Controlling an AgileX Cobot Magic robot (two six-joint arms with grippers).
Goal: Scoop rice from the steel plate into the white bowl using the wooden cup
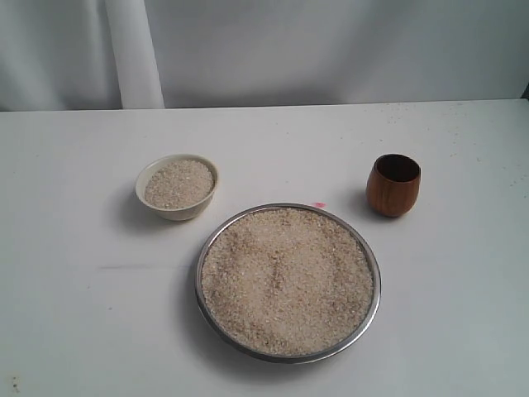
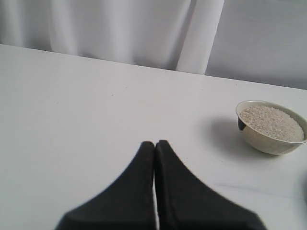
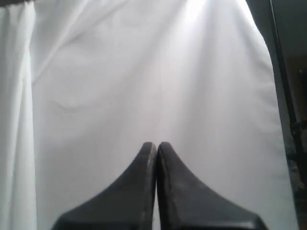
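The steel plate [image 1: 369,248] lies at the table's front centre, covered by a wide bed of rice [image 1: 285,279]. Behind it to the left stands the white bowl [image 1: 177,212], also holding rice [image 1: 178,183]; the left wrist view shows this bowl [image 2: 268,143] off to one side. The wooden cup [image 1: 393,185] stands upright and empty behind the plate to the right. Neither arm appears in the exterior view. My left gripper [image 2: 155,143] is shut on nothing, over bare table well away from the bowl. My right gripper [image 3: 157,143] is shut and empty, facing a white curtain.
A white curtain [image 1: 331,50] hangs behind the table, with a white post [image 1: 134,54] at the back left. A small pink mark [image 1: 319,205] lies on the table just behind the plate's rim. A dark stand [image 3: 288,120] shows beside the curtain in the right wrist view.
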